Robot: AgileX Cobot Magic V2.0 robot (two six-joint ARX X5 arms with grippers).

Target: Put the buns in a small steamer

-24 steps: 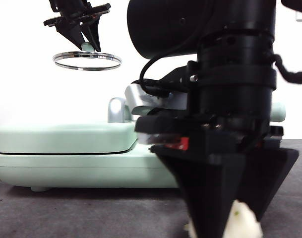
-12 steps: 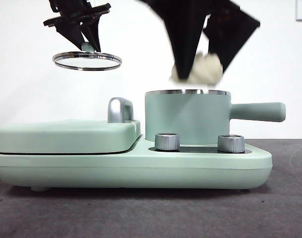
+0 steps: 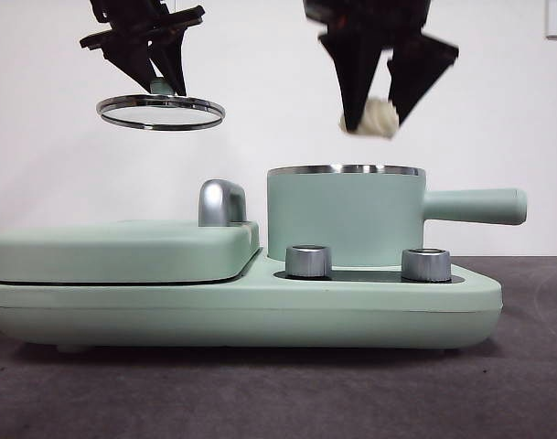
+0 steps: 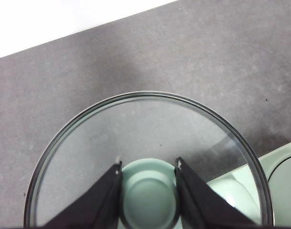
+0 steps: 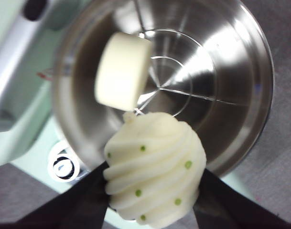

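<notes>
The mint-green small steamer stands open on its base, its straight handle pointing right. My right gripper is shut on the pleated bun with green specks and holds it just above the steamer's rim. In the right wrist view the pleated bun hangs over the steel pot, and the smooth block bun lies inside it. My left gripper is shut on the green knob of the glass lid, held high at the left.
The flat mint-green hinged lid section with a steel handle lies left of the steamer. Two steel knobs sit on the base in front of the pot. Dark grey tabletop runs along the front.
My right gripper rose from the table at the front with the pleated bun and is still moving it over the steamer. The left gripper and lid have not moved.
</notes>
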